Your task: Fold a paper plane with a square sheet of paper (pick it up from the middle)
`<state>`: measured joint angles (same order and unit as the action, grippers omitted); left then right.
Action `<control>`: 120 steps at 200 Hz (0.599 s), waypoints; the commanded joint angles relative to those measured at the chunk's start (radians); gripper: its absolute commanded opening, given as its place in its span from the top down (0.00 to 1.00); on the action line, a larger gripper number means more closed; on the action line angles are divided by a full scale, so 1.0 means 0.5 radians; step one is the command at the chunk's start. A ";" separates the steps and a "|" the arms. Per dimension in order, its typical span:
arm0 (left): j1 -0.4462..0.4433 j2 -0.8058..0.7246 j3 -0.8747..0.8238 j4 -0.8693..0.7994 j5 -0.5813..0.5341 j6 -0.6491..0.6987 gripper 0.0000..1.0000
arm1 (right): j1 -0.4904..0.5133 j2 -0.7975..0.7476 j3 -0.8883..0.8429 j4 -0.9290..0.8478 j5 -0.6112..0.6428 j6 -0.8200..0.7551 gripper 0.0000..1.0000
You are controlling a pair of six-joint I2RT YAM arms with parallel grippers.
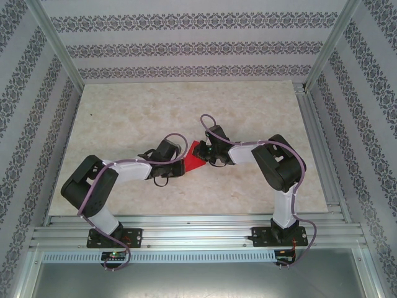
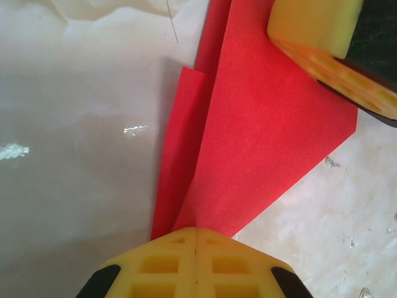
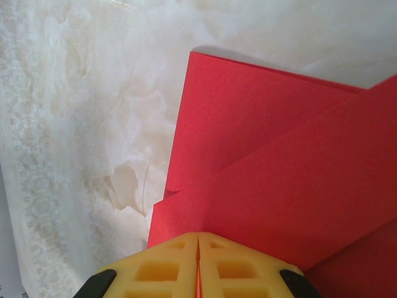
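1. The red paper sheet (image 1: 196,159) lies near the middle of the worktop (image 1: 155,105), between the two grippers; it is already partly folded, with overlapping flaps and straight creases visible in both wrist views; we cannot tell whether it rests on the worktop or hangs just above it.
2. The left gripper (image 2: 196,234) is closed on one narrowing end of the sheet, its yellow pads meeting with the paper fanning out from between them; the right gripper (image 3: 198,241) is likewise clamped on the opposite side, pinching stacked layers near a flap edge.
3. We judge the paper to be very light and thin; it is probably limp across its open spans and stiffer along the creases and where layers overlap, so it is likely to bow if pulled unevenly.
4. It looks fragile; a hard tug between the two pinches could tear it, and a sideways drag could leave a stray wrinkle; a single smooth layer may also slip out of the pads.
5. We think the best hold is on a folded, layered edge close to a crease; a single layer lying flat would be hard to get under, so a raised flap is the better entry.
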<state>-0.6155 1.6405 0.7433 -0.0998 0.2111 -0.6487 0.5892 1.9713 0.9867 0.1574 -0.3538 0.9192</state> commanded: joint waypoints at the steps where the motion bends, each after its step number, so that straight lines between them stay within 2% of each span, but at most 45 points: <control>1: 0.019 -0.082 -0.048 0.065 -0.003 -0.042 0.98 | 0.000 0.151 -0.063 -0.296 0.171 -0.031 0.91; 23: 0.022 -0.134 -0.054 0.142 0.052 -0.070 0.96 | 0.000 0.155 -0.067 -0.301 0.173 -0.029 0.91; 45: 0.024 -0.129 -0.022 0.074 -0.015 -0.060 0.90 | 0.000 0.161 -0.073 -0.293 0.171 -0.025 0.91; 120: 0.034 0.023 -0.029 -0.024 -0.095 -0.043 0.98 | 0.000 0.109 -0.066 -0.264 0.127 -0.046 0.91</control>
<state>-0.6090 1.6321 0.7254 -0.0834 0.2024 -0.6670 0.5892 1.9709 0.9867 0.1574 -0.3542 0.9192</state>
